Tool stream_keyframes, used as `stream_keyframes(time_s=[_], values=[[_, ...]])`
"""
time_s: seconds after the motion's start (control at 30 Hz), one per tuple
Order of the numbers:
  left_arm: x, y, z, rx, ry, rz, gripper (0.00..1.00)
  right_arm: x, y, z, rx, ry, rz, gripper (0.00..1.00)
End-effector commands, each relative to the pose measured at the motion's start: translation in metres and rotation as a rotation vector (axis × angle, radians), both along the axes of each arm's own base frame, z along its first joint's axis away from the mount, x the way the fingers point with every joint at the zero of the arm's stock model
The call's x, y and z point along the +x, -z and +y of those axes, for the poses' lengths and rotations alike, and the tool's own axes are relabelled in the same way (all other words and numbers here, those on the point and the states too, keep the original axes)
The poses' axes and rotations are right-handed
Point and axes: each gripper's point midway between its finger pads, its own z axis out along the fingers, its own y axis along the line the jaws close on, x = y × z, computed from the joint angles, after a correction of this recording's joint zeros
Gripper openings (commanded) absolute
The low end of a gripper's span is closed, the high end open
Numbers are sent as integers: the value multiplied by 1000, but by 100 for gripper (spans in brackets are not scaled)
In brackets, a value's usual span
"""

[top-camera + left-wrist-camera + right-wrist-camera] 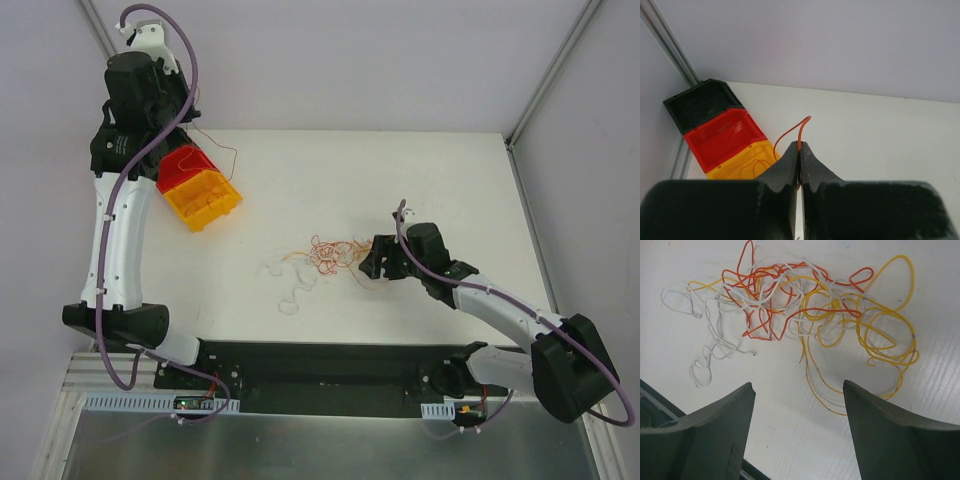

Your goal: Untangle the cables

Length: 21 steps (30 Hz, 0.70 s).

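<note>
The cables lie in a tangle of orange, red, yellow and white strands mid-table. In the right wrist view the knot lies just ahead, with yellow loops on its right and a white strand trailing left. My right gripper is open and holds nothing. It hangs low at the tangle's right edge. My left gripper is shut on a single orange cable. It is raised at the far left, above the bins. The cable curves down into the yellow bin.
A red bin and a yellow bin sit joined at the far left. The left wrist view also shows a black bin behind them. White walls close the far side and both sides. A black rail runs along the near edge.
</note>
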Motion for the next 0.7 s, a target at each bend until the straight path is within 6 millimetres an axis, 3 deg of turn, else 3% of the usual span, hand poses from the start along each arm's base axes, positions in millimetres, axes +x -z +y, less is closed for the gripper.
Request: stream_keyframes(time_s=[0.0, 0.23, 0.5, 0.57, 0.67], values=[[18, 3, 18, -14, -41, -18, 0, 4, -11, 6, 45, -11, -51, 74], [41, 22, 31, -21, -67, 11, 0, 6, -11, 6, 52, -10, -50, 74], [47, 18, 43, -10, -97, 0, 0, 5, -10, 7, 56, -14, -49, 74], [50, 16, 55, -8, -121, -6, 0, 6, -10, 7, 56, -14, -47, 74], [49, 27, 57, -8, -126, 18, 0, 6, -10, 7, 55, -13, -47, 74]])
